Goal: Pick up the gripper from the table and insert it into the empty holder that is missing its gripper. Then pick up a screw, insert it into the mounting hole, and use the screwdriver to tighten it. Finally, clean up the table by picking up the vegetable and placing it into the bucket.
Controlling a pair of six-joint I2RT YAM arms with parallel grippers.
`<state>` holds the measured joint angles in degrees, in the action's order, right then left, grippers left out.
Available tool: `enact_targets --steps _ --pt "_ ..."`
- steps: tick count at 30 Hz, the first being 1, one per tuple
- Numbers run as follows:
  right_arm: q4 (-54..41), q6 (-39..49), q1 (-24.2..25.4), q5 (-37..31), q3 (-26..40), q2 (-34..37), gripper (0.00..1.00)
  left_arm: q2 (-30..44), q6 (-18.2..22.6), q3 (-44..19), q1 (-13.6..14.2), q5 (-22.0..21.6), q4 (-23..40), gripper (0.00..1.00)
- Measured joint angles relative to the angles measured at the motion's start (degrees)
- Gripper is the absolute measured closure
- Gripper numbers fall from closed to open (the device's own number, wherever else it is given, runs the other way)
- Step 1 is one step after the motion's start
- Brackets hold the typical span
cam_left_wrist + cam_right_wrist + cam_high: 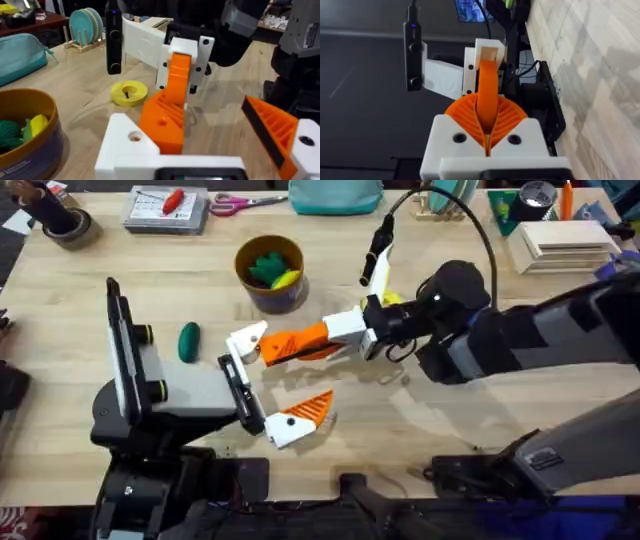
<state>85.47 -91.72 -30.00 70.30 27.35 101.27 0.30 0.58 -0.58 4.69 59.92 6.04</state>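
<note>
The right gripper (300, 345), pinched tight on the orange gripper (487, 95) at the holder (246, 340), nine o'clock of it, risks jamming it crooked; the left gripper (268, 385) stands wide apart, empty.

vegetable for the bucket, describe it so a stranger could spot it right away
Start at the bucket, the round yellow-rimmed cup at the table's upper middle. Look down and left to the bare wood beside the left arm's grey link: the vegetable lies there alone, a glossy dark green oval, unlike the leafy green and yellow toys inside the bucket.
</note>
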Motion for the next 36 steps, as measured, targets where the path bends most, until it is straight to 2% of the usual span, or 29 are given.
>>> enact_targets --steps 5,18,36 --pt "-0.1 0.0 -0.5 -0.8 0.3 0.1 0.992 0.0 0.0 0.0 0.0 0.0 0.0 0.015" --pt "-0.2 -0.7 -3.3 -0.4 7.9 6.1 0.992 0.0 -0.1 0.0 0.0 -0.2 0.0 0.015" --pt "-0.7 -0.9 -2.9 0.7 8.8 6.3 0.992 0.0 0.0 0.0 0.0 -0.6 -0.1 0.015"
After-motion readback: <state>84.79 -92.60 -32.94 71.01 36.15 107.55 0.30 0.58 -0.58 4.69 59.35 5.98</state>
